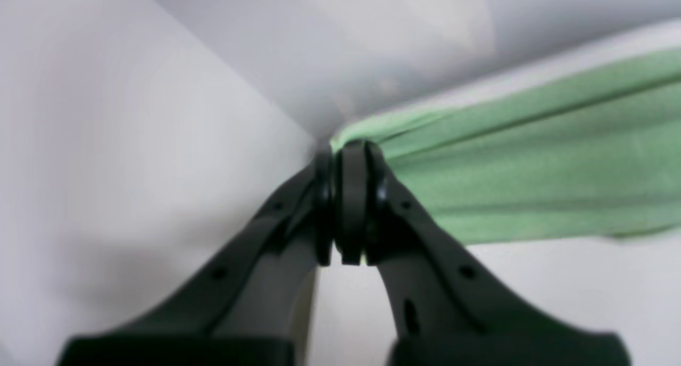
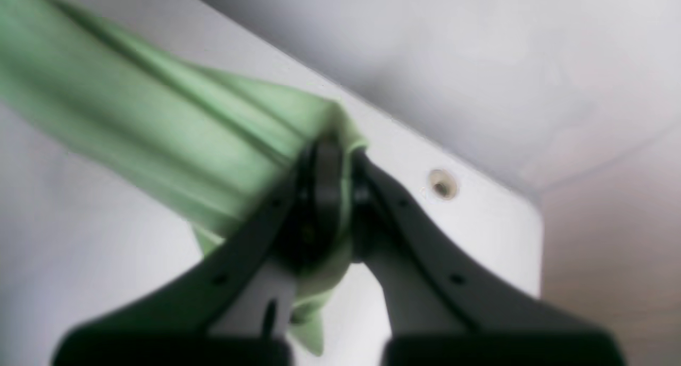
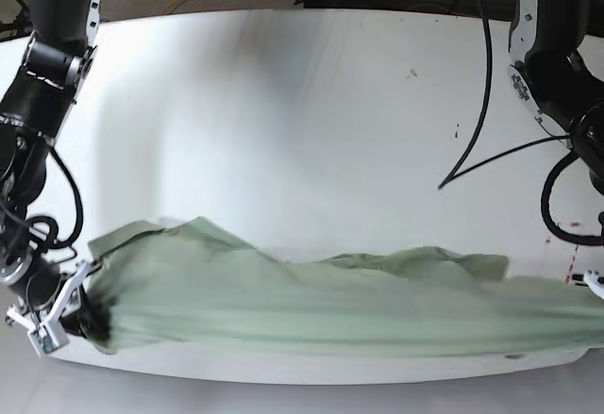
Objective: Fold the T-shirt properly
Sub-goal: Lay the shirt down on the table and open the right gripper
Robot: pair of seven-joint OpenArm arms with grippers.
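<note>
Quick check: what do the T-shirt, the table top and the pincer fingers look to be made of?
T-shirt: soft knit, likely cotton, matte pale green; it sags and ripples in long folds while stretched between both pincers.
Table: smooth white board, probably laminate, slight sheen; a round hole sits near its rounded corner.
Left pincer and right pincer fingers: black matte moulded plastic by the look, with small holes.

A white table [image 3: 311,122] stands below the stretched green T-shirt [image 3: 311,306].

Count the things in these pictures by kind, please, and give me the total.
Shirt: 1
Pincers: 2, the left pincer and the right pincer, each shut on the shirt
Table: 1
Total: 4
</note>
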